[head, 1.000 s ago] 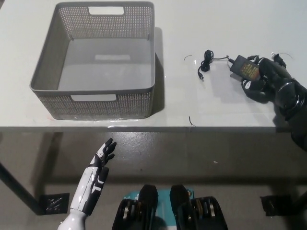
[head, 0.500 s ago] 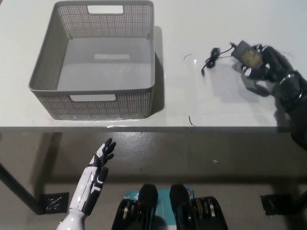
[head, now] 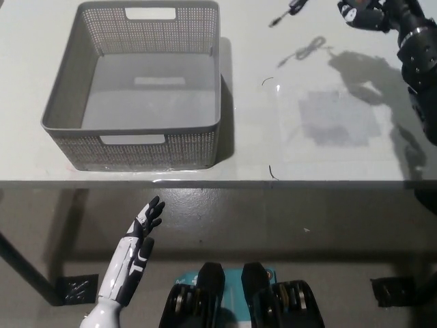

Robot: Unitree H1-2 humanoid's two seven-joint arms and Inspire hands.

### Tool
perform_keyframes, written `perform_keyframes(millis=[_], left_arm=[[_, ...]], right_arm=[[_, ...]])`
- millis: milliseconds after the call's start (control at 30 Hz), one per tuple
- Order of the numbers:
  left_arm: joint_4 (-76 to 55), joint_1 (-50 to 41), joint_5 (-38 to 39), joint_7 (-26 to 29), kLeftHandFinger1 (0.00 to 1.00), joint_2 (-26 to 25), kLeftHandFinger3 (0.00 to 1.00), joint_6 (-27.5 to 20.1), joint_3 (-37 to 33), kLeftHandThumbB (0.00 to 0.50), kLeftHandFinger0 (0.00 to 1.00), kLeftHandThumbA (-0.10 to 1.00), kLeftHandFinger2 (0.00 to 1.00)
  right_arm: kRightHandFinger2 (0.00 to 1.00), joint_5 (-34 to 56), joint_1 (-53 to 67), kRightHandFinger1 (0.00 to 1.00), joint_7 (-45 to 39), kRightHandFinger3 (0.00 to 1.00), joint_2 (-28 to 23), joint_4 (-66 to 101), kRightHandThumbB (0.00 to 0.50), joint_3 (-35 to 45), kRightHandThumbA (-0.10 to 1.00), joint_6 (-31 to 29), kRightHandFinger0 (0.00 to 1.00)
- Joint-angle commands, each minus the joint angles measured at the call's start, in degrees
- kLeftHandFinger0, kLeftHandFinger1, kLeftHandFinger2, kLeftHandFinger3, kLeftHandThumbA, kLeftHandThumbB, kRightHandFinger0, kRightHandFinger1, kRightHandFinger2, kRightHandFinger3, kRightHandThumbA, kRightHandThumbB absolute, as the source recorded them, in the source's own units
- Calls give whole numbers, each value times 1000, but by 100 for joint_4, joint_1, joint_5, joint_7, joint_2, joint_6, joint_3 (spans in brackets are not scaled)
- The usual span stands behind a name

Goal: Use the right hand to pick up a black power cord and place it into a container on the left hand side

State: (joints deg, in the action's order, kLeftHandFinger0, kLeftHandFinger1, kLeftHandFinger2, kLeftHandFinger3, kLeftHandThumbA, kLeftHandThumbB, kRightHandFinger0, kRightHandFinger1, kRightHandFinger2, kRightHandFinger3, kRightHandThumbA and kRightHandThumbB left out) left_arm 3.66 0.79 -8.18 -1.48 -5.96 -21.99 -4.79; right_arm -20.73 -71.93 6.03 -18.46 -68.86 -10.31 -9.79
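Since half a second ago the right hand [head: 365, 14] has risen to the top right edge of the picture, taking the black power cord [head: 292, 8] up off the white table [head: 328, 150]. Only the cord's plug end shows now, dangling at the top edge to the left of that hand, with its thin shadow on the table below. The adapter block that lay against the palm earlier is no longer visible. The hand's fingers look curled, but it is cut by the frame and I cannot tell how tightly it grips.

The grey basket [head: 133, 126] sits well to the left of the right hand, empty and unmoved. The left hand [head: 145, 225] rests below the table edge, fingers spread, holding nothing, as before.

Counted: one cord, one basket, two robot hands, one table.
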Motion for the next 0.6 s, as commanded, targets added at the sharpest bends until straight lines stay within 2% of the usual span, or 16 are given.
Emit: perform_keyframes(millis=[0, 33, 133, 233, 300, 333, 367, 433, 533, 567], left_arm=[[-87, 24, 1, 14, 1000, -36, 1000, -152, 42, 208, 1000, 1000, 1000], [-88, 23, -2, 17, 1000, -36, 1000, -156, 42, 206, 1000, 1000, 1000], [-131, -31, 0, 18, 1000, -37, 1000, -139, 45, 199, 1000, 1000, 1000], [-142, -76, 20, 10, 1000, -39, 1000, -145, 45, 195, 1000, 1000, 1000], [-159, -114, 27, 2, 1000, -41, 1000, -127, 42, 195, 1000, 1000, 1000], [-174, -118, 19, 1, 1000, -43, 1000, -111, 42, 192, 1000, 1000, 1000], [-152, -121, 0, 9, 1000, -48, 1000, -152, 41, 190, 1000, 1000, 1000], [-151, -114, -26, 11, 1000, -54, 1000, -156, 37, 182, 1000, 1000, 1000], [-146, -106, -8, -5, 1000, -58, 1000, -163, 30, 173, 1000, 1000, 1000], [-129, -99, -13, -7, 1000, -66, 1000, -203, 26, 156, 1000, 1000, 1000]], right_arm=[[456, 202, -549, 188, -120, 311, -44, 500, 69, 131, 658, 148, 0], [491, 231, -593, 210, -193, 351, -1, 648, 60, 146, 655, 200, 0], [502, 211, -613, 193, -272, 472, 140, 1032, 30, 124, 651, 396, 0], [499, 165, -701, 183, -323, 518, 350, 1325, 14, 67, 542, 547, 0], [489, 152, -697, 175, -371, 529, 427, 1443, 3, 48, 519, 587, 0], [454, 148, -767, 157, -335, 475, 525, 1399, 0, 36, 438, 512, 0], [421, 154, -794, 127, -343, 411, 606, 1412, 0, 38, 421, 515, 0], [388, 129, -900, 88, -350, 354, 779, 1383, 0, 1, 419, 511, 0], [464, 53, -1019, 158, -330, 416, 992, 1356, 0, -58, 425, 555, 0], [489, 55, -1071, 184, -309, 451, 1129, 1334, 3, -74, 417, 527, 0]])
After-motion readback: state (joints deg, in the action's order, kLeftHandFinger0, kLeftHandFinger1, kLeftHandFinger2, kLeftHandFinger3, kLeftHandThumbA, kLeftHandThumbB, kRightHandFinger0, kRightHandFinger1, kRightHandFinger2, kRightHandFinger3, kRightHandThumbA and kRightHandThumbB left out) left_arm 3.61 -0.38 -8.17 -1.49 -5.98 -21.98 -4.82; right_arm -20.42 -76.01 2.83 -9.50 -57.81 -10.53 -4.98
